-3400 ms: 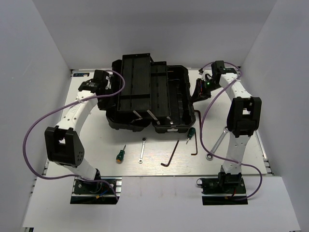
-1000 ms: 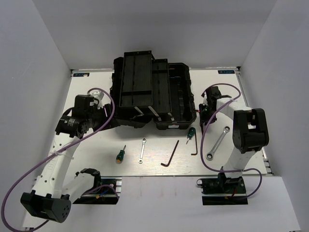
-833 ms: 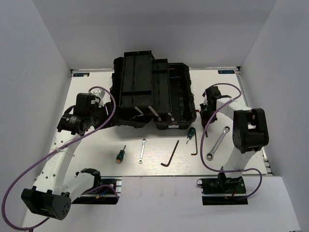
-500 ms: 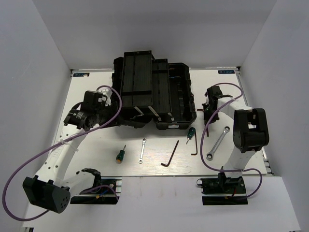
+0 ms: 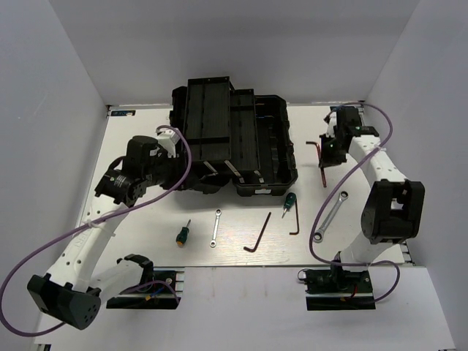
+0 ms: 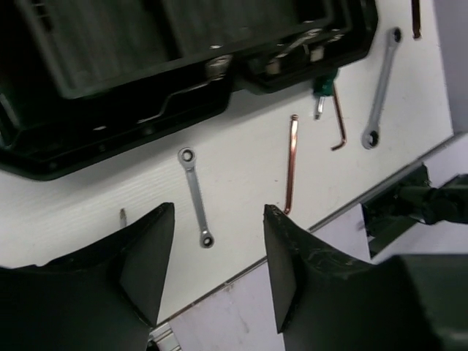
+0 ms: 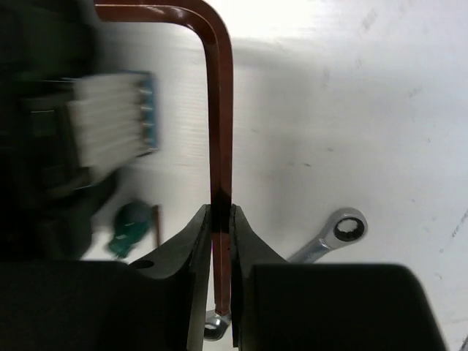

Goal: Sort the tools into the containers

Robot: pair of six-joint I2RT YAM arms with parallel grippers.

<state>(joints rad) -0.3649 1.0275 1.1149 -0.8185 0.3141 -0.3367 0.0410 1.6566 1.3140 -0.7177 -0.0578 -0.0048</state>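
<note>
A white table (image 5: 234,256) sits boxed in by plain pale walls (image 5: 241,44).

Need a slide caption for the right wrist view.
Right end effector clamped on an L-shaped hex key; silver wrench and green-handled screwdriver on the table behind.

Thin reddish-brown L-shaped hex key (image 7: 219,110): lower end visible between right fingers (image 7: 186,248).
Large silver wrench (image 7: 325,241): shaft behind those fingers.
Green-handled screwdriver (image 7: 134,227): blurred.
Second green-handled screwdriver (image 6: 123,216): only tip shows, beside left finger (image 6: 146,256).
</note>
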